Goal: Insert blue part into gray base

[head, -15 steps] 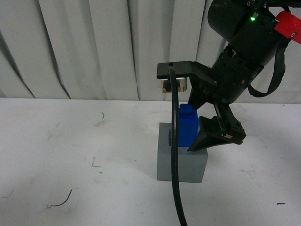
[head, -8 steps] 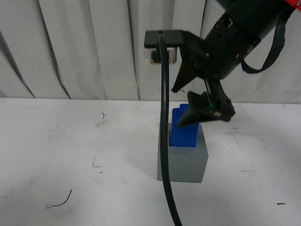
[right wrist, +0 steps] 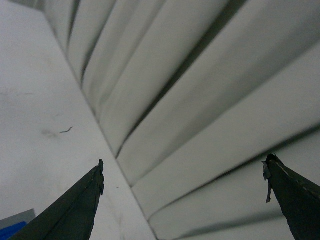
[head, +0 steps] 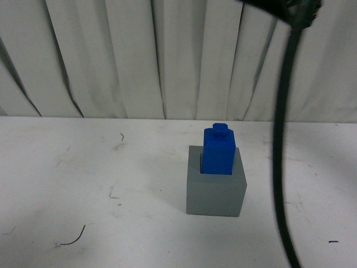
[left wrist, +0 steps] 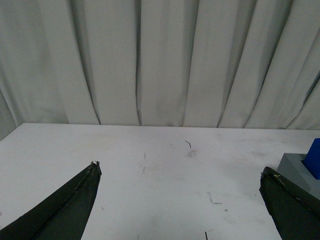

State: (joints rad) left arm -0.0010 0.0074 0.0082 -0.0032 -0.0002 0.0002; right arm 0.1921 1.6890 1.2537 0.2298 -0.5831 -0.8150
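Observation:
The blue part point(head: 218, 149) stands upright in the recess of the gray base point(head: 216, 192) on the white table, its knob on top. Nothing holds it. In the front view only a black cable point(head: 281, 162) and a bit of the right arm at the top edge show. My right gripper point(right wrist: 182, 167) is open and empty, raised and facing the curtain; a blue sliver of the part point(right wrist: 11, 231) and a gray corner of the base point(right wrist: 20, 218) show at its frame's edge. My left gripper point(left wrist: 180, 172) is open and empty over bare table, with the gray base point(left wrist: 299, 170) and blue part point(left wrist: 314, 157) off to one side.
A white pleated curtain point(head: 139, 56) closes the back of the white table point(head: 83, 167). Small dark scuffs and a thin curled scrap point(head: 72, 239) mark the tabletop. The hanging cable crosses in front of the table's right part.
My right gripper has risen off the blue part and left the front view upward; only its cable hangs there. The blue part stays seated in the gray base.

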